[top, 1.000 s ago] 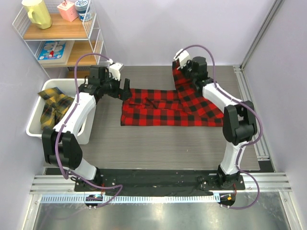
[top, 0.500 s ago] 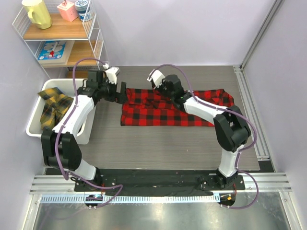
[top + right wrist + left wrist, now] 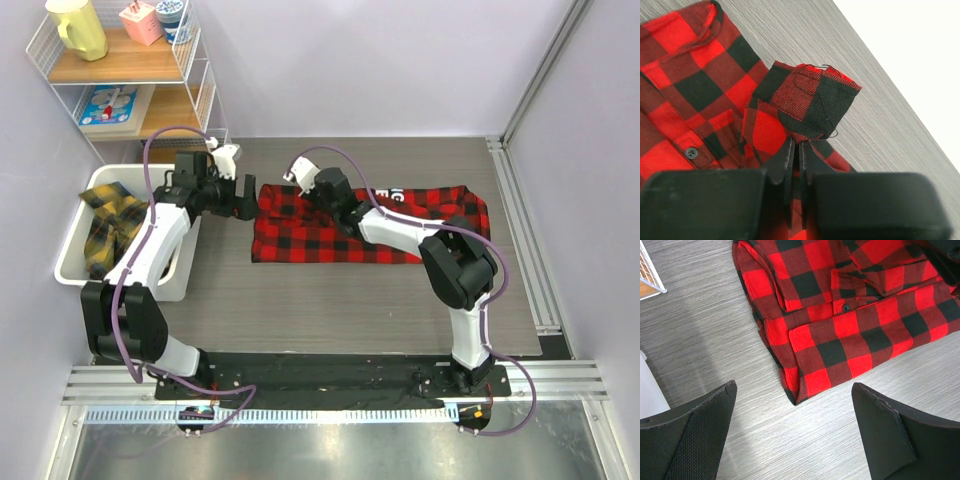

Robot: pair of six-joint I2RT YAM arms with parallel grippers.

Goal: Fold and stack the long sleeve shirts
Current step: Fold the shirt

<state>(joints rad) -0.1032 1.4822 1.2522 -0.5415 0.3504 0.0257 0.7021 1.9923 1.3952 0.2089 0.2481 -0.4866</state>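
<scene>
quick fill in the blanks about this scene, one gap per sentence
The right gripper is ___ on the red shirt.
The left gripper hovers by that shirt's edge with its jaws ___.
The yellow shirt lies ___ the bin.
Missing words: shut; open; in.

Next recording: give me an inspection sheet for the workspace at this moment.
Surface: grey wood-grain table.
Job's things: red-and-black shirt lies partly folded mid-table; yellow-and-black shirt in the white bin at left.
Clutter: nothing seen.
Hands: left hand open, by the red-and-black shirt's left edge; right hand shut on a fold of that shirt.
Cables: purple cables loop along both arms.
Surroundings: wire shelf with a yellow jug, far left.
</scene>
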